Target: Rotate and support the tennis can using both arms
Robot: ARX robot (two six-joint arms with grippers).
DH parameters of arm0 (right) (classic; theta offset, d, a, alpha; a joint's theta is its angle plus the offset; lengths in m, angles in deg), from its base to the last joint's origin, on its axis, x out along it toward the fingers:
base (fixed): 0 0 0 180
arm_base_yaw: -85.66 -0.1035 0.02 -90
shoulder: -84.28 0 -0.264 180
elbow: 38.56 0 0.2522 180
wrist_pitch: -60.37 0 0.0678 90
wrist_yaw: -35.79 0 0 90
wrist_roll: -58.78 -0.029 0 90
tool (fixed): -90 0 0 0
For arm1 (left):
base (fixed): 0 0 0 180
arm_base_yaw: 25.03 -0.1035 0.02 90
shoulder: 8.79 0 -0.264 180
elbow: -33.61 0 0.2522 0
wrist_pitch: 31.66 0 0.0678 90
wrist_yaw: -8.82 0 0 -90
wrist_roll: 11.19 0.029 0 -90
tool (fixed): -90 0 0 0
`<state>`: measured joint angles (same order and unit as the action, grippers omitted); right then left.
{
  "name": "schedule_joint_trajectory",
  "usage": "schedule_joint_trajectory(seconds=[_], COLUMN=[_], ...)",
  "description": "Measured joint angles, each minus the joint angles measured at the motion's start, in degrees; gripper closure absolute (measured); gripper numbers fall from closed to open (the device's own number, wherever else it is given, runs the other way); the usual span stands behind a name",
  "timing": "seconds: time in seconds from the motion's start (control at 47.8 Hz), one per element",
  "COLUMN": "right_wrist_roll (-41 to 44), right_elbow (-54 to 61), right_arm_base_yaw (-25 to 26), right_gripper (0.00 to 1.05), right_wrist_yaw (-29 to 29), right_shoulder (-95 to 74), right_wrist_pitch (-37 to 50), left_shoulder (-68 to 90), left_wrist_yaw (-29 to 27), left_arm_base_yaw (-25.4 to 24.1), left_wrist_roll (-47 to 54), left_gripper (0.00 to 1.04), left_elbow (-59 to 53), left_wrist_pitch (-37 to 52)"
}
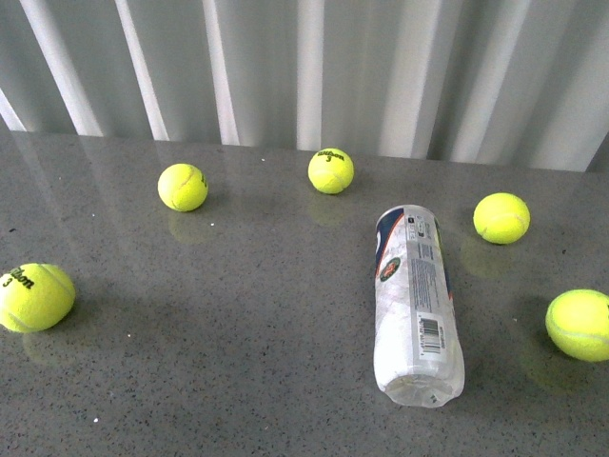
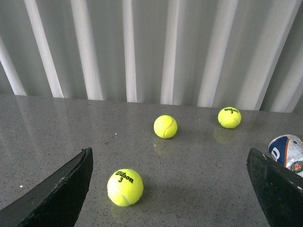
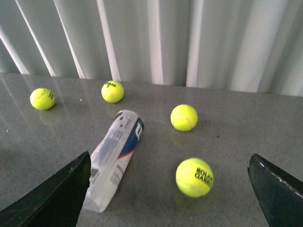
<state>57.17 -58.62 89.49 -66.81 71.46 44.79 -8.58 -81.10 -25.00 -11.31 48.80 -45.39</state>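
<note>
The tennis can [image 1: 416, 303] lies on its side on the grey table, right of centre, its clear end toward me and its blue-labelled end pointing away. Neither arm shows in the front view. In the left wrist view my left gripper [image 2: 170, 189] is open; only the can's blue end [image 2: 289, 152] peeks past one finger [image 2: 277, 189]. In the right wrist view my right gripper [image 3: 170, 194] is open too, with the can [image 3: 113, 156] lying beside one finger [image 3: 57, 198]. Nothing is held by either gripper.
Several yellow tennis balls lie scattered on the table [image 1: 238, 362]: one at the far left [image 1: 35, 297], two at the back [image 1: 183, 187] [image 1: 330, 170], two at the right [image 1: 501, 218] [image 1: 579, 324]. A ball [image 3: 194, 177] sits between the right fingers. A white pleated curtain [image 1: 304, 67] closes the back.
</note>
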Motion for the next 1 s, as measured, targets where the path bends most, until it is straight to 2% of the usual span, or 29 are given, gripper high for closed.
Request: schedule_joint_trajectory(seconds=[0.126,0.209,0.356,0.46,0.523,0.732,1.004], right_wrist_roll=[-2.40,-5.88,-8.83,-9.49,-9.66,-11.34,-12.07], right_elbow=[-9.31,-21.11,-37.53,-51.15,-54.75,-60.63,-60.76], right_arm_base_yaw=[0.81,-0.02,-3.65,-9.94,-12.15,-17.79,-20.20], right_gripper=[0.07,0.07,0.07,0.07,0.07,0.07,0.07], right_wrist_yaw=[0.90,2.89,4.66,5.14,4.96,7.08,9.79], right_shoulder=[-17.86,-36.41,-60.65,-80.21,-85.33,-97.13,-102.38], right_wrist_pitch=[12.83,19.02,11.13,-1.36,-5.09,-11.37,-12.11], left_shoulder=[0.00,-0.02,-0.02,-0.02,-0.02,-0.02,-0.02], left_wrist_yaw=[-0.09,-0.09,-0.09,-0.09,-0.09,-0.11,-0.09], left_arm_base_yaw=[0.00,0.00,0.00,0.00,0.00,0.00,0.00], left_wrist_roll=[-0.02,-0.02,-0.02,-0.02,0.00,0.00,0.00], left_gripper=[0.07,0.07,0.07,0.07,0.07,0.07,0.07], left_elbow=[0.00,0.00,0.00,0.00,0.00,0.00,0.00], left_wrist_pitch=[0.00,0.00,0.00,0.00,0.00,0.00,0.00])
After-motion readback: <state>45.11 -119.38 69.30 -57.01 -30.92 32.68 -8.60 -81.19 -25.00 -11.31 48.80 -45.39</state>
